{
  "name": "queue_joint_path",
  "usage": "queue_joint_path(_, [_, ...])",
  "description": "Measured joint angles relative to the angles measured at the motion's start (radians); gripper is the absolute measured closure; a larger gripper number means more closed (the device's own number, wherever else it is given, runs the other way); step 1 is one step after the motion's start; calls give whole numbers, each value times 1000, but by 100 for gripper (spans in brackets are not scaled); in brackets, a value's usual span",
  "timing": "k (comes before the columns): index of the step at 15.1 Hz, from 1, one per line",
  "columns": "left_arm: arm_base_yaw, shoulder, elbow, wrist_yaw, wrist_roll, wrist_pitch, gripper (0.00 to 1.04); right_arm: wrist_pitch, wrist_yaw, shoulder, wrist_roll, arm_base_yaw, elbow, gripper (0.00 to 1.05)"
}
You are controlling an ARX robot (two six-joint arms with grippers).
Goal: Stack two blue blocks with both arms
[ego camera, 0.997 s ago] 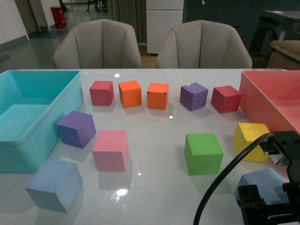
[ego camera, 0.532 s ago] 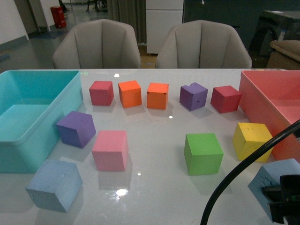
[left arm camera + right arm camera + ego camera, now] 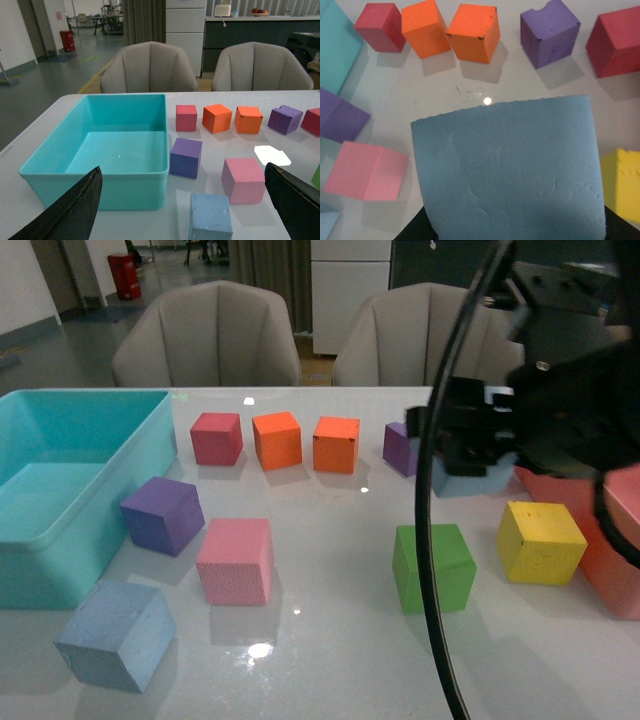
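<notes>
Clamping one blue block (image 3: 510, 170), the right gripper (image 3: 468, 445) hangs above the counter (image 3: 330, 530) toward its right edge. The other blue block (image 3: 115, 635) sits at the near left corner; the left gripper (image 3: 182, 172) gapes wide.

The blue block (image 3: 510, 170) is matt foam, its broad face finely grained, with shallow creases and a ragged edge. The other blue block (image 3: 115, 633) looks the same dull foam. The pink block (image 3: 243, 180) has a fine, smooth grain. The white surface (image 3: 330, 540) is glossy and mirrors lamps. The teal bin (image 3: 125, 192) is smooth plastic with a soft sheen.
</notes>
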Motion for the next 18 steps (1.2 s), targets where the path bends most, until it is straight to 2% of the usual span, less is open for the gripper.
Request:
queue_joint_path(2, [0,0,0,0,0,0,7,-196,33,329,68,69,428,59])
queue_joint_path(6, [0,0,0,0,0,0,7,-347,59,550,146,122,703,59])
queue_joint_path(12, [0,0,0,0,0,0,7,-413,99,657,224,128,803,59])
queue_joint_path(18, [0,0,0,0,0,0,7,-452,137,713,224,128,865,59])
